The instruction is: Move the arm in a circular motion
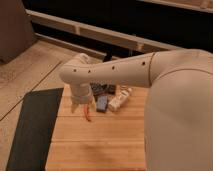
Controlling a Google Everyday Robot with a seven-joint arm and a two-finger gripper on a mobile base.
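The thick cream-white robot arm [125, 70], made of smooth rounded tubes dotted with small dark screw holes, reaches left, bends at a bulbous joint and drops over the pale planked wooden table [100, 145]. Its small gripper [83, 109] hangs there, partly open. Just to its right lie a flat dark rectangular block [102, 103] and a small white bottle-like object [119, 101]. To its left stretches a matte black mat [30, 130].
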